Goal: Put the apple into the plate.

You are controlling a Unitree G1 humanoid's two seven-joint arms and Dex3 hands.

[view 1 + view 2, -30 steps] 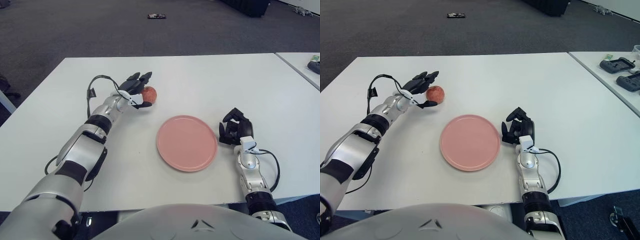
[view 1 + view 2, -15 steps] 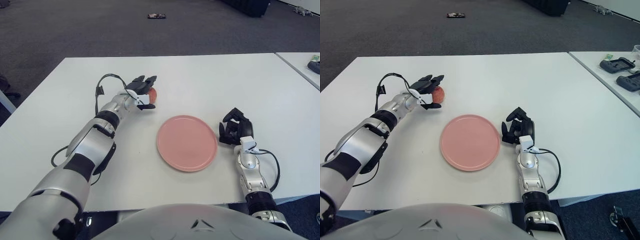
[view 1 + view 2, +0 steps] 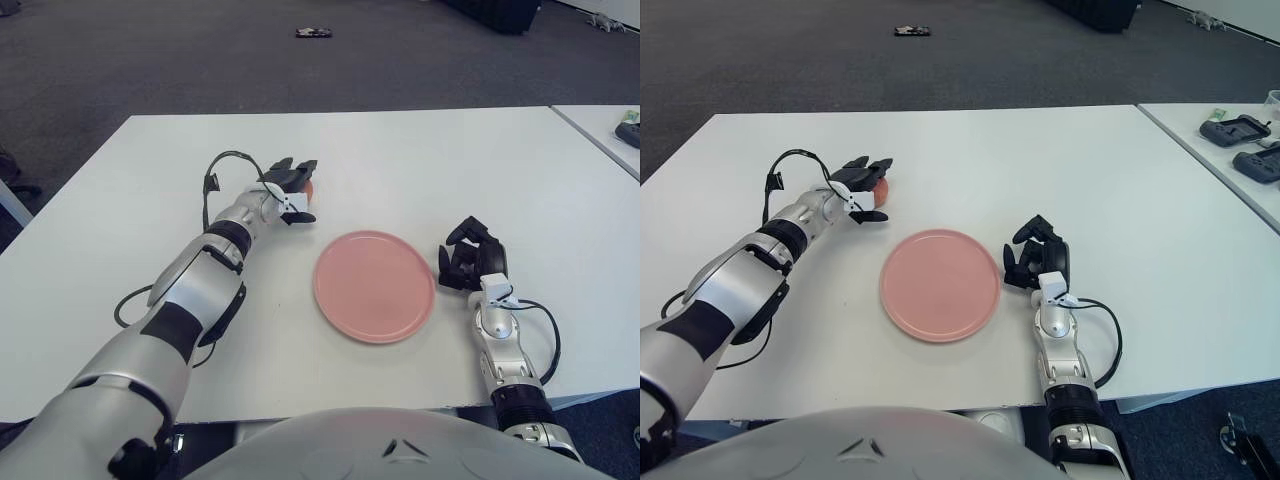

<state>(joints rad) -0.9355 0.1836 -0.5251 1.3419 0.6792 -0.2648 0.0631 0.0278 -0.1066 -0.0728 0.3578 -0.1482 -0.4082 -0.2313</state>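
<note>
The red apple (image 3: 309, 186) lies on the white table (image 3: 420, 160), left of and beyond the pink plate (image 3: 375, 285). My left hand (image 3: 292, 190) reaches across to it, black fingers open over its top and thumb under its near side, so only a sliver of red shows past the fingertips. The plate has nothing on it. My right hand (image 3: 470, 255) shows just right of the plate's rim, fingers curled and holding nothing.
A second table at the far right carries black devices (image 3: 1240, 130). A small dark object (image 3: 313, 33) lies on the carpet beyond the table. A black cable (image 3: 212, 180) loops off my left wrist.
My left hand has slid right and is now open over the apple, which was plainly visible beside the fingers a second ago. The right hand and plate have not moved.
</note>
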